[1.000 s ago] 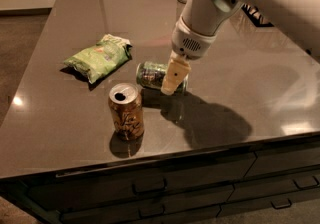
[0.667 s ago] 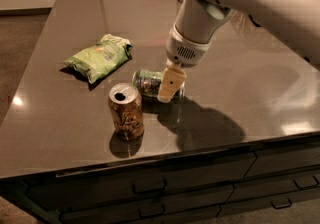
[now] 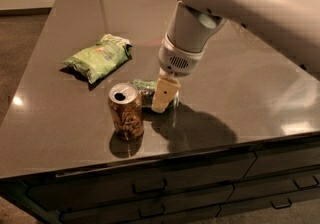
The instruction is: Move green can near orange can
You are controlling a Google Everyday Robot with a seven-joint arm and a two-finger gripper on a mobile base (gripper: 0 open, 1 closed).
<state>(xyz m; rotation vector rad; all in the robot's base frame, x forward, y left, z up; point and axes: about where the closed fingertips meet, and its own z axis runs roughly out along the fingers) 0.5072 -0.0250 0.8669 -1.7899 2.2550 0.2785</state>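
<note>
The orange can (image 3: 126,113) stands upright near the table's front edge, its silver top and drinking hole showing. The green can (image 3: 143,91) lies on its side just right of and behind it, almost touching. My gripper (image 3: 163,99) reaches down from the upper right and is opening at the green can's right end. One cream finger (image 3: 165,94) shows in front of the can; the other is hidden behind it. The can rests on or just above the table.
A light-green chip bag (image 3: 100,57) lies behind and to the left of the cans. The dark table (image 3: 260,93) extends to the right and back. Its front edge runs just below the orange can, with drawers (image 3: 150,188) beneath.
My gripper has moved left and toward the front with the green can, bringing it close beside the orange can. The orange can and chip bag have not moved.
</note>
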